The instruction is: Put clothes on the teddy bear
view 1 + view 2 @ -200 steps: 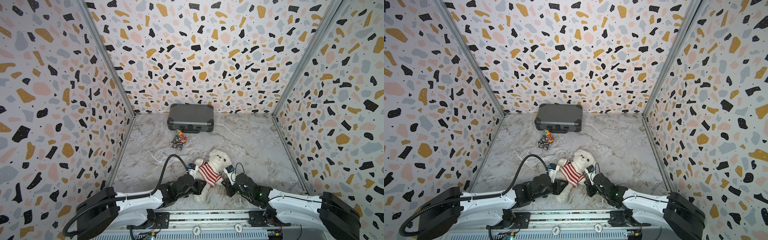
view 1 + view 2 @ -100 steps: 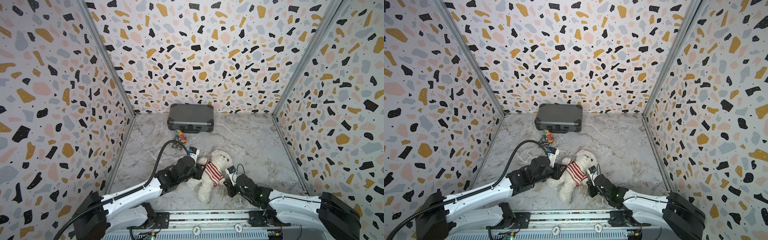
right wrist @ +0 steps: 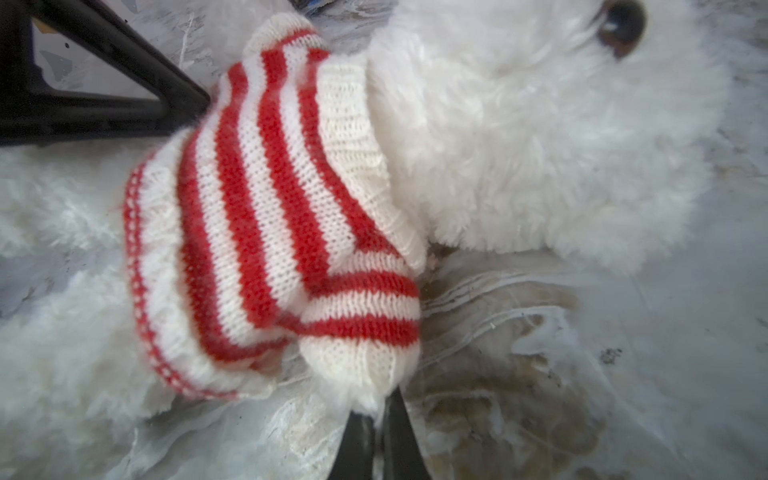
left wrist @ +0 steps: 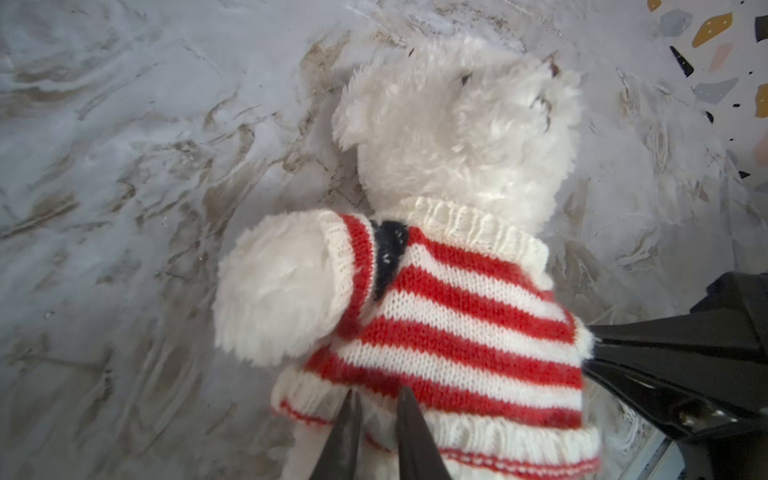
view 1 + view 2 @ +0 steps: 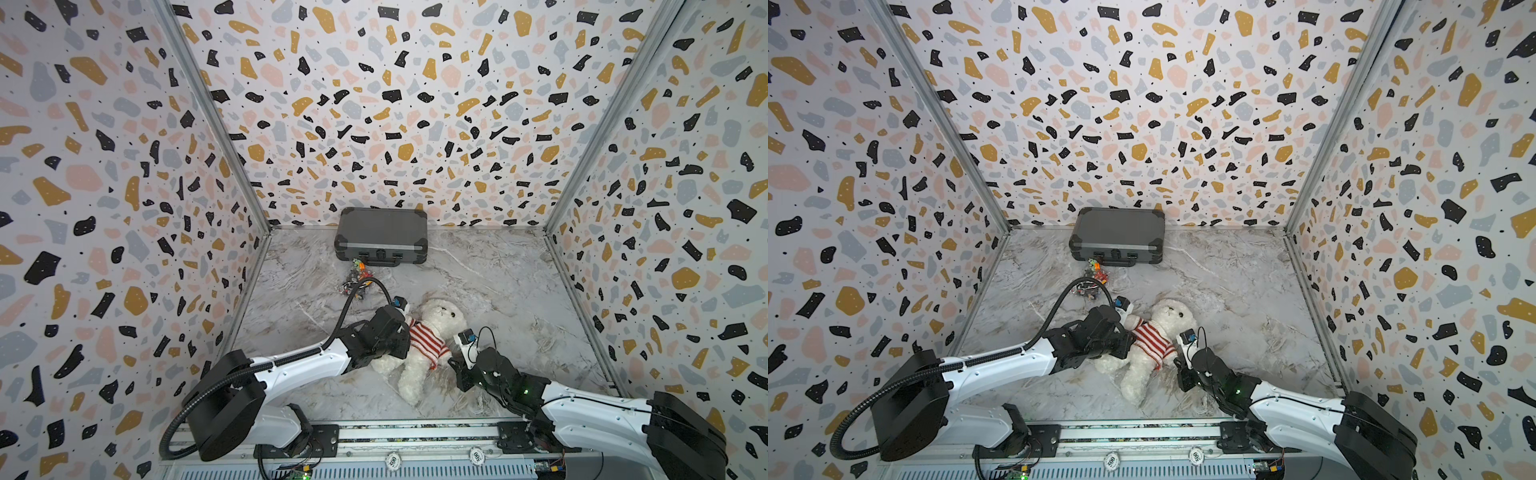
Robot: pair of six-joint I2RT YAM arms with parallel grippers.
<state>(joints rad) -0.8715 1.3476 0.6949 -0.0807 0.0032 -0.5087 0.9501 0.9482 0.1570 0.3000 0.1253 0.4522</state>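
Teddy bear [image 5: 440,318], left pincer [image 4: 376,399] gripping sweater [image 4: 457,307] hem, right pincer [image 3: 380,405] closed (maybe on fur), discs [image 5: 392,460] marked 500

Two small round discs [image 5: 392,459] on the front rail [image 5: 415,432] each bear the number 500.

We log fluffy white plush teddy bear [image 5: 441,320] lower centre in both top views, on its back, head toward upper right, legs toward lower edge. Red-and-white striped knitted sweater [image 5: 428,347] covers torso, one paw through sleeve.
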